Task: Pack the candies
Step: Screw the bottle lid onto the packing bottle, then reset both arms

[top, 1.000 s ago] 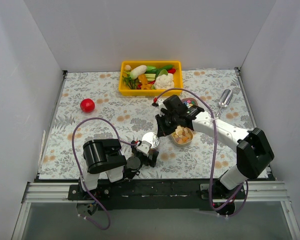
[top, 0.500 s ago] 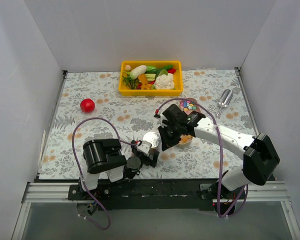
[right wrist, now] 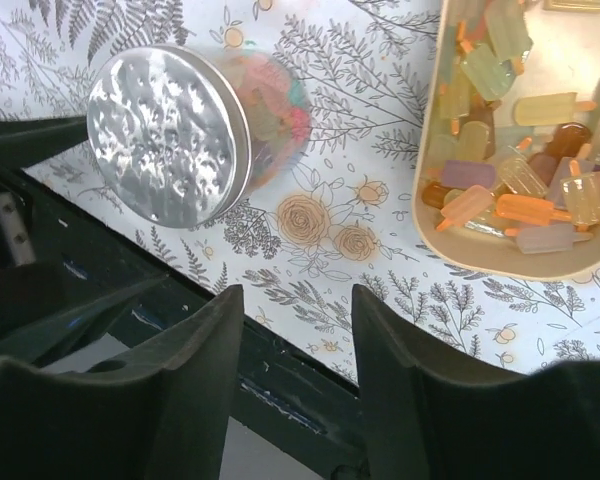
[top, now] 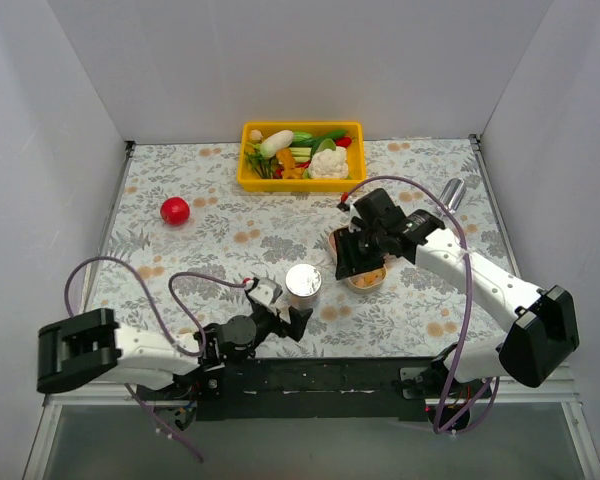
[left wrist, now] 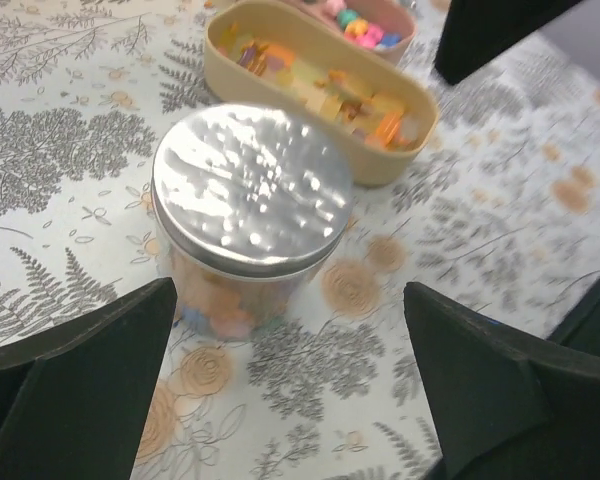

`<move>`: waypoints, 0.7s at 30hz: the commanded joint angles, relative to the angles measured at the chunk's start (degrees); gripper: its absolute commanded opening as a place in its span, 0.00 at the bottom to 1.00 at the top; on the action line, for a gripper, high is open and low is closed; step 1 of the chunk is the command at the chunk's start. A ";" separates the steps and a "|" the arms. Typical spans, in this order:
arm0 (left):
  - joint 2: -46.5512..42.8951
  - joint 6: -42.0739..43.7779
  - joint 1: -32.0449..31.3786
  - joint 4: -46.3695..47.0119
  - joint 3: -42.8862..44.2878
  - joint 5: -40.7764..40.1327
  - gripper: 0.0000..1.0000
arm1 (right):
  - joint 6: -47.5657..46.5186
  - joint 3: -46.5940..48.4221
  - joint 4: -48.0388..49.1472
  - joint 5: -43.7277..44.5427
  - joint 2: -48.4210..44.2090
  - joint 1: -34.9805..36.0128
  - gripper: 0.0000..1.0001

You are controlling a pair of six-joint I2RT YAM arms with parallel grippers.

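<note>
jarred candies [left wrist: 220, 305], just ahead of left gripper [left wrist: 288, 295]

A yellow bin [top: 302, 186] holding toy vegetables [top: 327, 162] sits at the floral tablecloth's [top: 200, 172] far edge; a red ball [top: 175, 210] lies left; a metal scoop [top: 452, 193] lies far right.
</note>
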 commanded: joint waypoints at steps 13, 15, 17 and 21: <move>-4.81 -19.79 1.16 -81.25 45.38 -7.45 0.98 | 1.04 6.86 -0.77 3.43 0.14 -12.67 0.61; -1.27 -19.96 1.33 -83.98 49.69 -10.62 0.98 | 0.86 6.86 -0.24 3.00 -0.21 -15.30 0.61; 1.64 -18.22 2.47 -83.30 50.67 -10.29 0.98 | 0.34 6.86 -0.24 2.64 -0.21 -16.62 0.61; 0.51 -13.47 6.51 -75.67 49.89 -2.92 0.98 | -0.10 6.16 -0.68 2.99 -1.00 -19.96 0.60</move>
